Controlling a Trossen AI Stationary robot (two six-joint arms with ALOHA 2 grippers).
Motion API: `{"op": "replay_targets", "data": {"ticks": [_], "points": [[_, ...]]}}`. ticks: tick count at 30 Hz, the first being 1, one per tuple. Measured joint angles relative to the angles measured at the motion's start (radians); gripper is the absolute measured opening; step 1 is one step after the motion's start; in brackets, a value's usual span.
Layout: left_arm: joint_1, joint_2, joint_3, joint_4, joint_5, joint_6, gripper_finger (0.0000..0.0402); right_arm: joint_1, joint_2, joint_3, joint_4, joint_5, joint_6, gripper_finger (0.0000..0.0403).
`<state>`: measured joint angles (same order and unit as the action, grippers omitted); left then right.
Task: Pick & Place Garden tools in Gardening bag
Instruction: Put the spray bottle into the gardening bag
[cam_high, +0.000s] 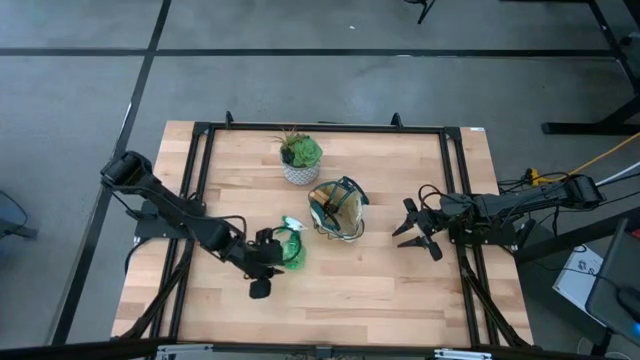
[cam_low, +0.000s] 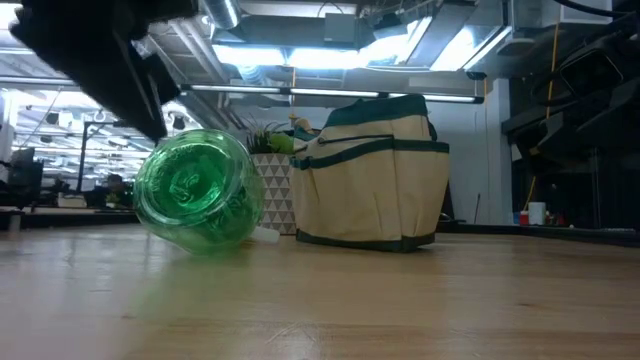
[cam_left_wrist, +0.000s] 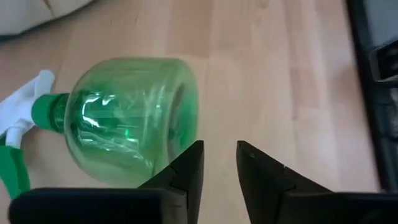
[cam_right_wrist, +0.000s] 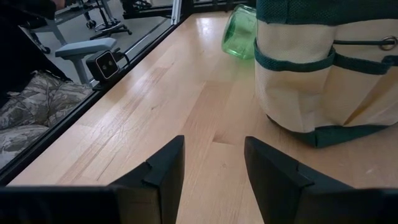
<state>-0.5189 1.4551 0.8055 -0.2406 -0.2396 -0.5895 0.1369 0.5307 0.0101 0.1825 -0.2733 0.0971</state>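
While the high view looks down, the see-through green spray bottle (cam_high: 291, 247) lies on its side on the pale wooden surface (cam_high: 380, 290), just beside the left gripper (cam_high: 268, 250). The soft tan gardening bag (cam_high: 338, 209) stands near it, by a potted plant (cam_high: 300, 158).

Low view: the round bottle bottom faces us.

Left wrist view: dark fingers (cam_left_wrist: 186, 171) sit parted beside the bottle, holding nothing.

Right wrist view: the right gripper (cam_right_wrist: 213, 163) waits, fingers apart, near the bag.
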Motion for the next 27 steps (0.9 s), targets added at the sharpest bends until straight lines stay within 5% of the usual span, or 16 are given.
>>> {"op": "replay_targets", "data": {"ticks": [7,13,23,27], "points": [[0.019,0.085,0.0,-0.028,0.011,-0.009,0.0067,0.0,0.0,0.0,0.0,0.0,0.0,0.0169],[0.015,0.054,0.0,-0.219,-0.005,-0.119,0.0044,0.0,0.0,0.0,0.0,0.0,0.0,0.0169],[0.002,-0.063,0.0,-0.59,-0.551,-0.338,0.0003,0.0,0.0,0.0,0.0,0.003,0.0,0.017],[0.012,-0.129,0.0,-0.619,-0.612,-0.366,0.0004,0.0,0.0,0.0,0.0,0.003,0.0,0.017]]}}
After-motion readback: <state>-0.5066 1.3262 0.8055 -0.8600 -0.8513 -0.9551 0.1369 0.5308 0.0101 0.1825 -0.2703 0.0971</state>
